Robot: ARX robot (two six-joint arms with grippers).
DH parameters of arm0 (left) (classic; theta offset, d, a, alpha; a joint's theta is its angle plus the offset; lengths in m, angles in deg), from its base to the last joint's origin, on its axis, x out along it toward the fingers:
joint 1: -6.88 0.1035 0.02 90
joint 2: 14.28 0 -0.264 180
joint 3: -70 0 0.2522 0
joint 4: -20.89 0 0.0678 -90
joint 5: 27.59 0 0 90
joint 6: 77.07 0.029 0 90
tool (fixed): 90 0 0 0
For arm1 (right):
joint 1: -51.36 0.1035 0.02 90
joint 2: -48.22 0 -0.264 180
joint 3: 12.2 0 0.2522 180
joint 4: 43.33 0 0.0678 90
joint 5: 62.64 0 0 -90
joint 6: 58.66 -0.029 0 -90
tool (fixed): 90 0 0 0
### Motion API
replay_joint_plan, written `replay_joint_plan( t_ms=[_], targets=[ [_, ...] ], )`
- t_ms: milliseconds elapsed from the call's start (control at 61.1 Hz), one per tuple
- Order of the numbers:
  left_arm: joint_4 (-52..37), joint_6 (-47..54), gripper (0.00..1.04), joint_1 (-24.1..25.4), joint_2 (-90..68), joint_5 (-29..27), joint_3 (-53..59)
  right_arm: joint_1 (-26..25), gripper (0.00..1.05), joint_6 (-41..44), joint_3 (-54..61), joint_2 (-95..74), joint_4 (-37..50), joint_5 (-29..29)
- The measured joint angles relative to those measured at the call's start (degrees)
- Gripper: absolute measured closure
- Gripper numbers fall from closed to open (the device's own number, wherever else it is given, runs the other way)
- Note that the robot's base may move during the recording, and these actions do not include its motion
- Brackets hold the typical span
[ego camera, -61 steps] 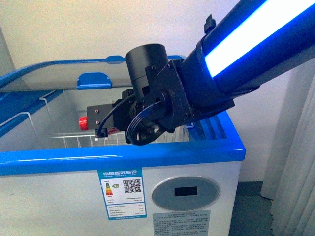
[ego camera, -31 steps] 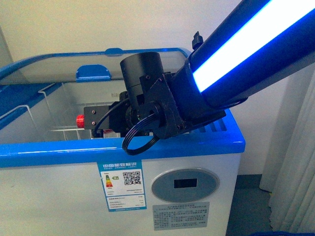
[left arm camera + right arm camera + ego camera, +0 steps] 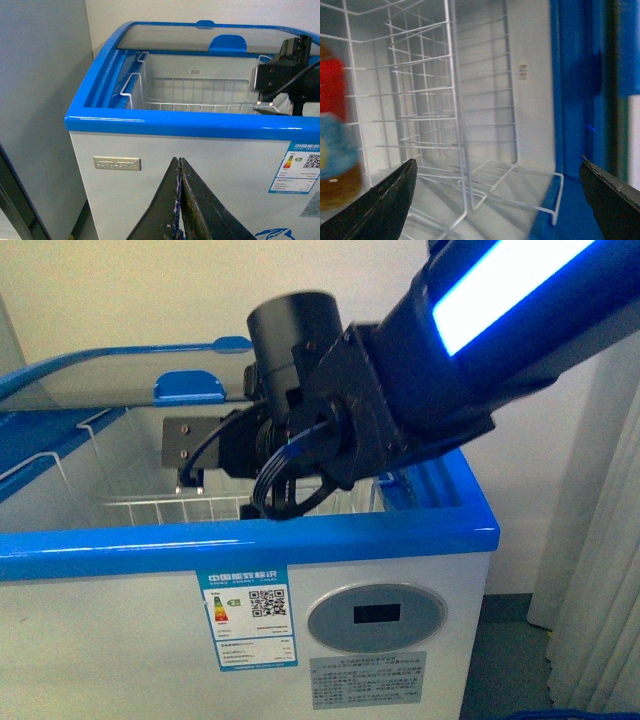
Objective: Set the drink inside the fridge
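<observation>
white wall behind fridge [image 3: 130, 640], lid slid back. right hand [image 3: 500, 200] spread wide inside over wire basket [image 3: 435, 115]; drink [image 3: 335, 140] blurred at frame left. left hand [image 3: 179, 200] pinched closed, empty.

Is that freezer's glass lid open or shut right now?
Open. The fridge has its glass lid slid back, and the right arm reaches inside over the wire basket.

The fridge [image 3: 250, 640] is white with a bright blue rim and a grey oval panel; its wire basket [image 3: 200, 97] is white (the bottle [image 3: 335, 145] shows red, blue and brown).
</observation>
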Motion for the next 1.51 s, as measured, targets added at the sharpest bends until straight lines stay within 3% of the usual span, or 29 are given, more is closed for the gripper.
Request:
replay_joint_plan(
  t_ms=[66,180,311,393,524,655,753,868,1015,1146,1245,1310,1343,1408,1507],
  targets=[
    [0.0,0.0,1.02,0.0,0.0,0.0,0.0,-0.3,0.07,-1.6,1.3,3.3,-1.1,-0.3],
    [0.0,0.0,1.02,0.0,0.0,0.0,0.0,0.3,0.07,-8.8,4.9,12.0,-7.1,-6.6],
    [0.0,0.0,1.02,0.0,0.0,0.0,0.0,-0.6,0.07,-17.2,6.1,19.9,-9.1,-8.1],
    [0.0,0.0,1.02,0.0,0.0,0.0,0.0,-3.4,0.07,-21.7,8.5,25.2,-8.0,-6.1],
    [0.0,0.0,1.02,0.0,0.0,0.0,0.0,-8.2,0.07,-30.8,15.0,33.9,-5.0,2.6],
    [0.0,0.0,1.02,0.0,0.0,0.0,0.0,-11.8,0.07,-41.9,22.5,43.5,-7.4,10.0],
    [0.0,0.0,1.02,0.0,0.0,0.0,0.0,-14.4,0.07,-49.8,28.2,52.2,-13.2,13.3],
    [0.0,0.0,1.02,0.0,0.0,0.0,0.0,-18.1,0.07,-62.9,38.9,69.9,-25.7,12.9],
    [0.0,0.0,1.02,0.0,0.0,0.0,0.0,-17.5,0.08,-71.3,49.8,91.2,-37.5,12.0],
    [0.0,0.0,1.02,0.0,0.0,0.0,0.0,-18.7,0.36,-72.7,67.2,113.2,-23.1,5.8],
    [0.0,0.0,1.02,0.0,0.1,0.0,0.0,-22.4,0.57,-73.0,75.6,116.4,-21.0,1.7],
    [0.0,0.0,1.02,0.0,0.1,0.0,0.0,-27.6,0.69,-73.1,79.3,117.6,-20.3,-4.2],
    [0.0,0.0,1.02,0.0,0.1,0.0,0.0,-29.5,0.78,-73.1,80.9,118.6,-19.6,-4.3],
    [0.0,0.0,1.02,0.0,0.1,0.0,0.0,-30.1,0.91,-73.2,83.0,120.5,-18.7,-4.8],
    [0.0,0.0,1.02,0.0,0.1,0.0,0.0,-30.1,1.02,-73.2,84.5,122.0,-17.7,-5.0]
  ],
)
